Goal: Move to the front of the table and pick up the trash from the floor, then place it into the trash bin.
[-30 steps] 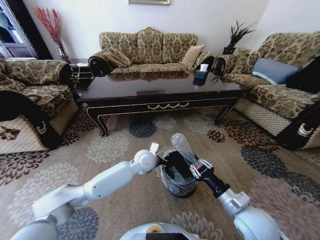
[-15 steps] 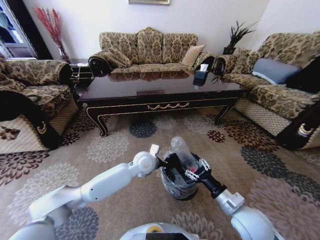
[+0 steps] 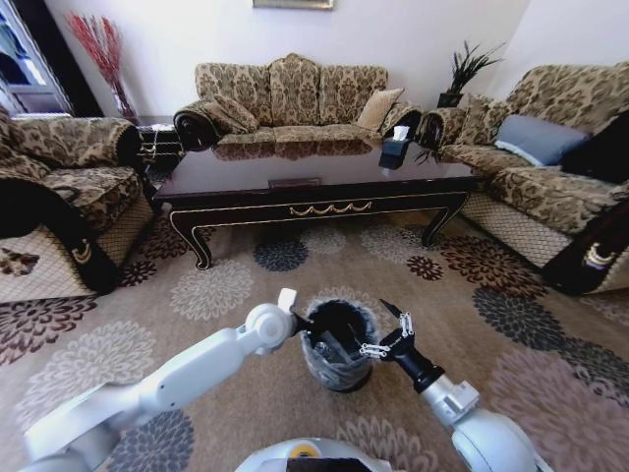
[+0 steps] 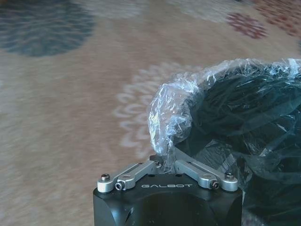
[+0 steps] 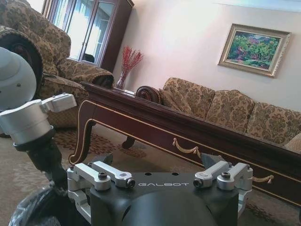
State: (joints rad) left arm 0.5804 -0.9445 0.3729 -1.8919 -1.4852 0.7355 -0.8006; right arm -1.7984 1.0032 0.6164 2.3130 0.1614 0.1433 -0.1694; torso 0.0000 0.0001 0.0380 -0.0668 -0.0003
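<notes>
The robot stands in front of the worktop (image 3: pixel 314 192), the long dark coffee table with gold scrollwork on its front rail, so the driving part of the task looks done. The floor (image 3: pixel 197 324), a beige carpet with big flower medallions, shows no loose litter in the stretch visible around the robot, which suggests the picking up is finished or close to it, though small scraps could easily escape notice. The trash bin (image 3: pixel 336 344) sits on the carpet directly before the robot, between the two arms, well short of the table; its interior is dark and I cannot tell what lies inside. The left arm reaches forward and inward from the lower left, its wrist bent so the left gripper (image 3: pixel 316 327) meets the near-left rim of the bin; in the left wrist view the left gripper (image 4: pixel 167 159) has its fingers drawn close together, pinching the crinkled plastic liner folded over the rim. The right arm comes up from the lower right, and the right gripper (image 3: pixel 393 327) hovers just beside the bin's right rim with its fingers (image 3: pixel 406 322) spread wide and nothing between them, so a drop into the bin appears done.
</notes>
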